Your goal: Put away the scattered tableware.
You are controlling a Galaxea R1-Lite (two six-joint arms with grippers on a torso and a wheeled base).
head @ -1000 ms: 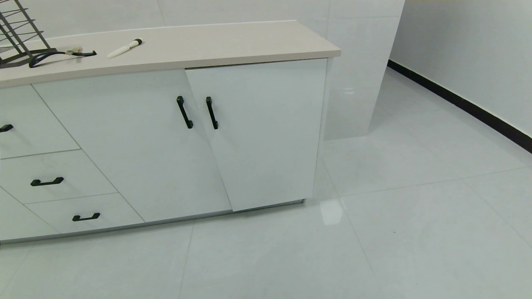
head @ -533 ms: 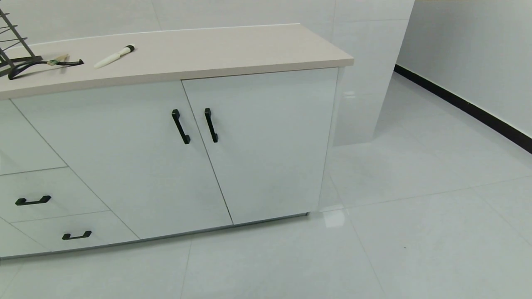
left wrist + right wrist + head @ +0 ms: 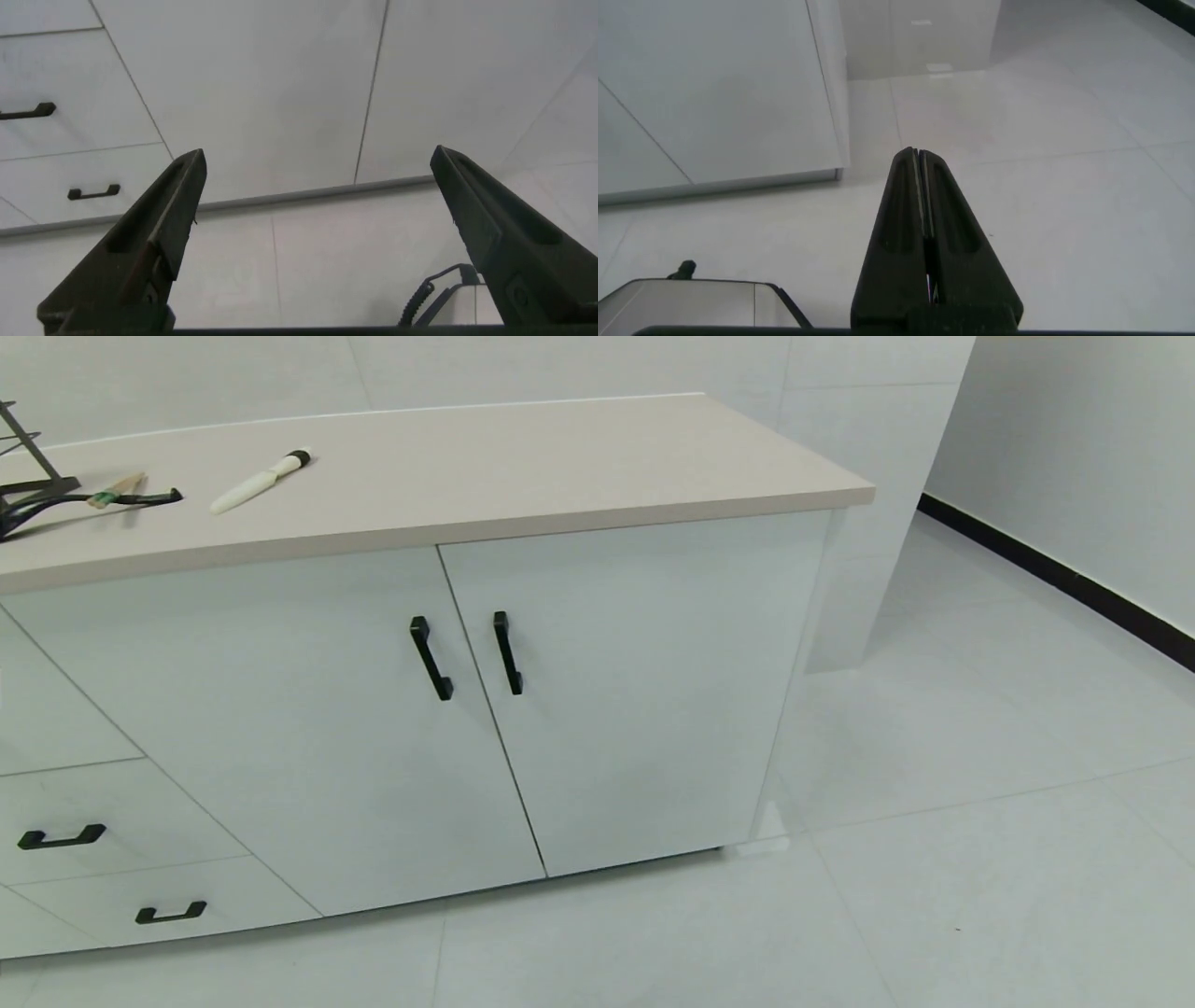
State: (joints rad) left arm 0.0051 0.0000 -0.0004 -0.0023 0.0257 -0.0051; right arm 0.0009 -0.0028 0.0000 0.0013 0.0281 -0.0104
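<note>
On the countertop (image 3: 523,457), toward its left end, you have one white utensil (image 3: 260,483) — probably light, stiff, slick; pinch it mid-length — with your left gripper (image 3: 319,154) spread wide, right gripper (image 3: 918,154) pressed closed, both empty.

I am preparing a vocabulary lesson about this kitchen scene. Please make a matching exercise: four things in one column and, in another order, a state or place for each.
Column 1
1. left gripper
2. right gripper
3. white utensil
4. right cabinet door

Column 2
A. closed, with a black handle
B. open wide, holding nothing
C. lying on the countertop
D. shut, holding nothing

Pairs: 1-B; 2-D; 3-C; 4-A
</note>
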